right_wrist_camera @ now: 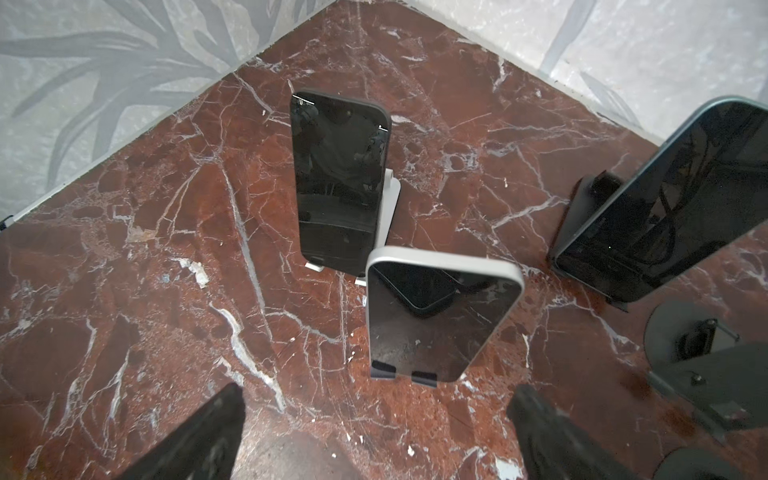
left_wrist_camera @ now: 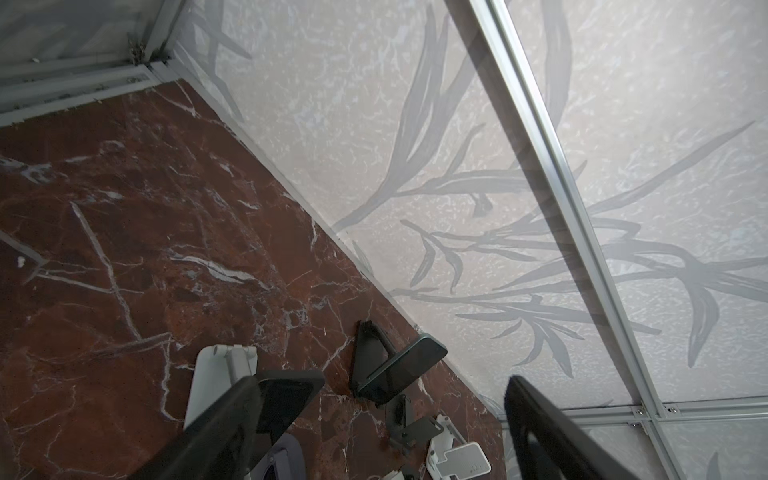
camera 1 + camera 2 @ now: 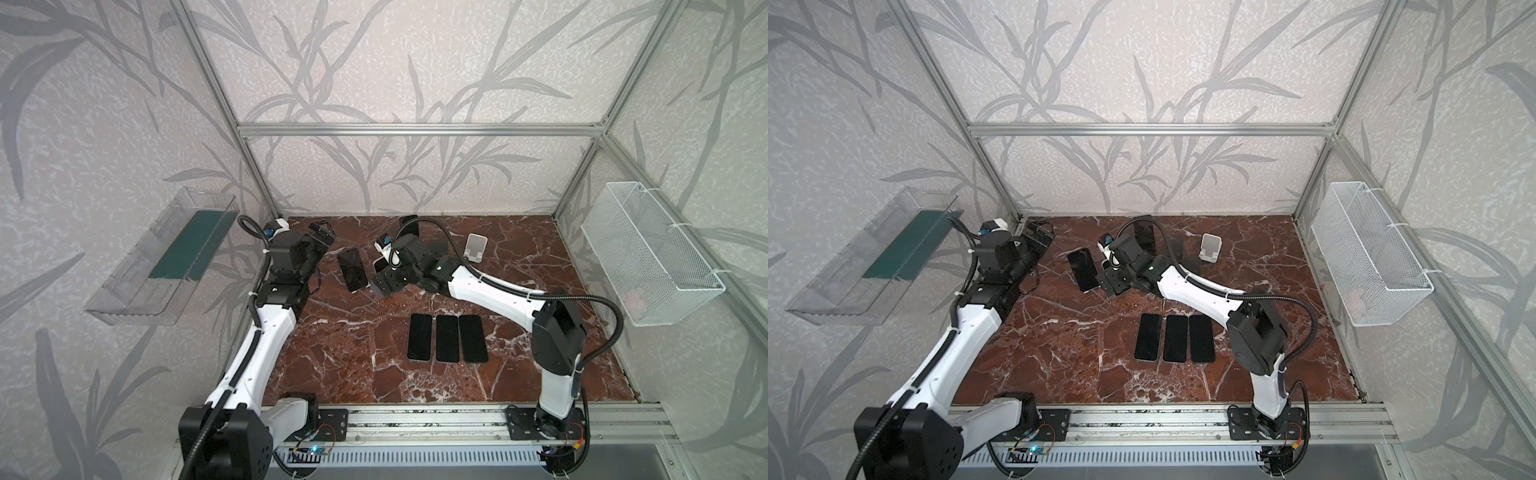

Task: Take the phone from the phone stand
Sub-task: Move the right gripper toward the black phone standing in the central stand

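The right gripper has its jaws spread wide and holds nothing. Its two dark fingers stand either side of a bare patch of table, red-brown marble veined in white. Just ahead of it, in line with the gap and apart from both fingers, stands the phone. It is upright and leaning back, with a pale silver-white rim and rounded corners around a glossy unlit screen that mirrors the marble and a dark handset in front of it. Two small lips of the phone stand catch its lower edge, and the rest of the stand is hidden behind it. It sits about the middle of the table's back half. Just beyond it a second phone, black-rimmed, leans on a white stand. Off to one side a third phone with a blue-grey rim rests on a dark stand, and near that is an empty dark stand with a round base. In both top views a row of three phones lies flat and side by side nearer the front, and an empty white stand stands toward the back right. The left gripper, near the back left corner, is likewise spread open and empty.
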You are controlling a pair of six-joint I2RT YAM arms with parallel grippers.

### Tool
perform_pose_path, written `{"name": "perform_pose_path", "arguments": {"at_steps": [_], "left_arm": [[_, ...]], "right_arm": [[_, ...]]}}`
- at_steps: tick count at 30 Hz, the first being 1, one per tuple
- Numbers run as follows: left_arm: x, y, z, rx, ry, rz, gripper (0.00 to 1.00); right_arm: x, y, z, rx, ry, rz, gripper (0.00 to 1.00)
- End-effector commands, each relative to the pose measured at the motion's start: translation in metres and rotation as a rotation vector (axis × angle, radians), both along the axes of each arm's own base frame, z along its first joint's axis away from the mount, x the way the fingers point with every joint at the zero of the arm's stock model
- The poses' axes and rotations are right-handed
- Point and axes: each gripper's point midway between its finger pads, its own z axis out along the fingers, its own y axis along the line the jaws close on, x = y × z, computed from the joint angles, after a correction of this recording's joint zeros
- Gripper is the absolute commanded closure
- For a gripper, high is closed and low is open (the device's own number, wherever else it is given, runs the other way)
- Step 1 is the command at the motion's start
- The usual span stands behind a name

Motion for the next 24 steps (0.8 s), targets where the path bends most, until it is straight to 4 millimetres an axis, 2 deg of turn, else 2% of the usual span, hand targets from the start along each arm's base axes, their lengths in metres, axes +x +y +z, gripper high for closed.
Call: {"name": "perform_pose_path", "arguments": {"at_steps": [1,6,9,14,17,24], "left_arm": [[0.007,-0.008,0.005,-0.042,-0.003,-0.046,0.09],[0.010,-0.013,0.002,-0.079,-0.020,-0.071,0.09],[0.012,-0.017,0.006,-0.089,-0.028,-0.094,0.09],[0.013,-0.019,0.003,-0.109,-0.027,-0.101,0.09],[0.014,-0.021,0.003,-0.118,-0.027,-0.108,0.09],[0.020,-0.029,0.000,-0.133,-0.020,-0.150,0.10]], "right_arm": [[0.011,0.007,0.007,-0.012,-0.034,0.010,0.01],[0.026,0.010,-0.002,-0.044,-0.044,-0.023,0.01],[0.038,0.004,-0.005,-0.066,-0.059,-0.082,0.01],[0.045,0.004,-0.015,-0.090,-0.048,-0.084,0.01],[0.052,0.001,-0.026,-0.046,0.020,-0.095,0.01],[0.055,0.006,-0.035,0.030,0.054,-0.047,0.08]]}}
